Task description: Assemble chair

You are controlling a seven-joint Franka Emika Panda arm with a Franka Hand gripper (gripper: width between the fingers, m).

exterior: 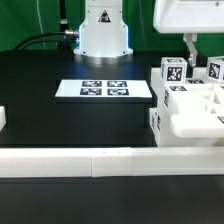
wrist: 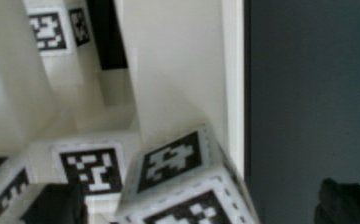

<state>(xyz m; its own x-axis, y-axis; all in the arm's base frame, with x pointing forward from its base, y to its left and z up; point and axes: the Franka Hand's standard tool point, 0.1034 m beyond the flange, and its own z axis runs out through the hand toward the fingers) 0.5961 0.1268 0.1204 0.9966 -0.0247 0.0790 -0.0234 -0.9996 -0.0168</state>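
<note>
The chair parts are chunky white pieces with black-and-white tags, clustered at the exterior view's right against the border rail. Two tagged posts stand up from the cluster. My gripper hangs from above with its fingers lowered on either side of the right post. In the wrist view, the dark fingertips sit wide apart on either side of a tagged white piece. A gap shows between that piece and the other finger. The gripper is open and holds nothing. A white post with a tag rises beyond.
The marker board lies flat on the black table in front of the robot base. A long low white border rail runs along the near side. A small white piece shows at the exterior view's left edge.
</note>
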